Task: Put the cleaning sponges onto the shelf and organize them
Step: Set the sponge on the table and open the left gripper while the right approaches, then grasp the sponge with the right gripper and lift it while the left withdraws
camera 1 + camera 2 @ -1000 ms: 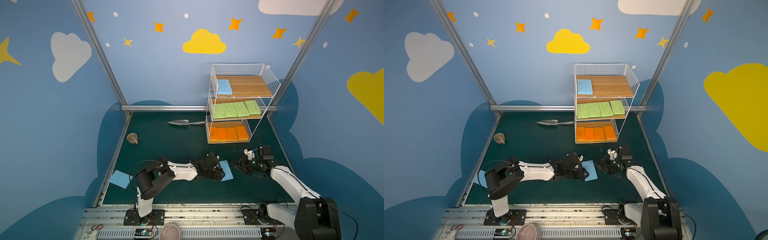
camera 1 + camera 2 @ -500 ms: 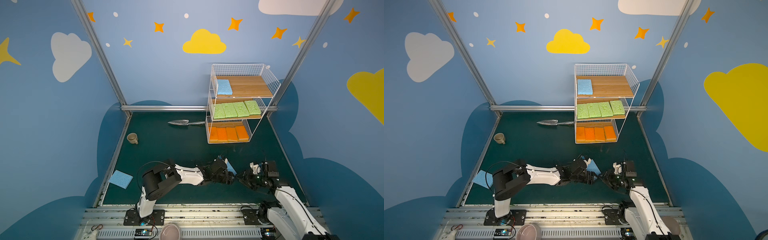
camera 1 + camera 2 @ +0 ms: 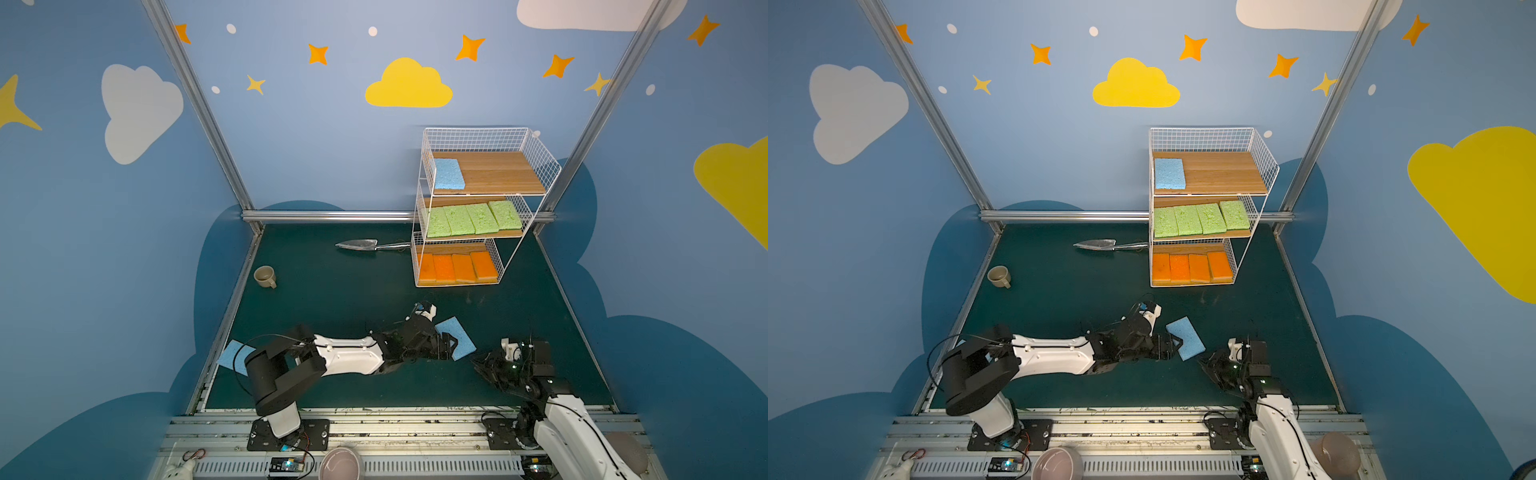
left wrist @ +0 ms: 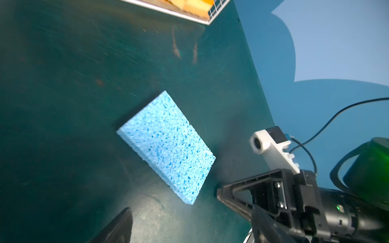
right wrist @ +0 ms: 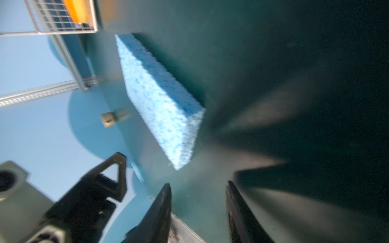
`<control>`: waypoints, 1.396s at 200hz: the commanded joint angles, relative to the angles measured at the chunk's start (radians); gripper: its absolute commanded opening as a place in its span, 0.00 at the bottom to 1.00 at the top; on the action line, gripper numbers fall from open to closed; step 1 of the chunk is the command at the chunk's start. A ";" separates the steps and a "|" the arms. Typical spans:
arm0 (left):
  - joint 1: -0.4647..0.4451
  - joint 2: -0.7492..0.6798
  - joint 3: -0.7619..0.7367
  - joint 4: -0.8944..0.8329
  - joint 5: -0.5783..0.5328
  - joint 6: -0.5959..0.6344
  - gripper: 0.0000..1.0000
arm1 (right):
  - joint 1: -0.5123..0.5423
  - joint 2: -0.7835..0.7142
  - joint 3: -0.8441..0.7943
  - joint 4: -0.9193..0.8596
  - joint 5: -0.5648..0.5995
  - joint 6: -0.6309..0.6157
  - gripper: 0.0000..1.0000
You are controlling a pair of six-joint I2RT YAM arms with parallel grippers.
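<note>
Since 1 second ago the right pincer (image 3: 477, 366) has drawn back from the shelf (image 3: 536, 164) toward the near edge of the desk (image 3: 332, 299). The left pincer (image 3: 453, 345) has spread its jaws. The blue sponge (image 3: 460, 338), partly hidden at the left pincer half a second ago, now lies flat in plain sight.

The right pincer sits farthest out in front of the shelf. In the right wrist view its jaws (image 5: 197, 184) stand apart with only bare desk between them, so it is open and grips nothing.

A little closer to the shelf, the left pincer is also open and grips nothing. In both top views its tips overlap the sponge's edge, and I cannot tell from there whether they touch. The left wrist view shows the sponge (image 4: 168, 145) lying clear ahead of a finger (image 4: 123, 223).

The blue sponge lies aslant between the 2 pincers, in front of the shelf and well apart from it.

A 2nd blue sponge (image 3: 230, 353) lies far to the left of the shelf, at the desk's left edge, partly behind the left arm.

A cup (image 3: 264, 276) stands well to the left of the shelf. A trowel (image 3: 357, 245) lies just left of it, handle toward the bottom tier.

On the shelf, 4 orange sponges (image 3: 457, 268) lie side by side on the bottom tier. 4 green sponges (image 3: 471, 218) fill the middle tier. 1 top sponge (image 3: 448, 174), blue, lies at the left end of the top tier.
</note>
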 commanded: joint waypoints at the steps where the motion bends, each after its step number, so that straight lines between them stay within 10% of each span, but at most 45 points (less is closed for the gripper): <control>1: 0.028 -0.049 -0.054 -0.014 -0.038 0.000 0.88 | 0.008 -0.028 -0.025 0.107 0.012 0.104 0.43; 181: 0.120 -0.254 -0.224 -0.151 -0.115 -0.012 0.91 | 0.098 0.645 0.190 0.247 -0.023 0.038 0.21; 211: 0.129 -0.300 -0.247 -0.172 -0.134 -0.006 0.92 | 0.098 0.656 0.213 0.231 -0.002 0.013 0.00; 279: 0.162 -0.379 -0.250 -0.243 -0.156 0.025 0.93 | 0.111 0.309 0.373 -0.066 0.073 -0.044 0.00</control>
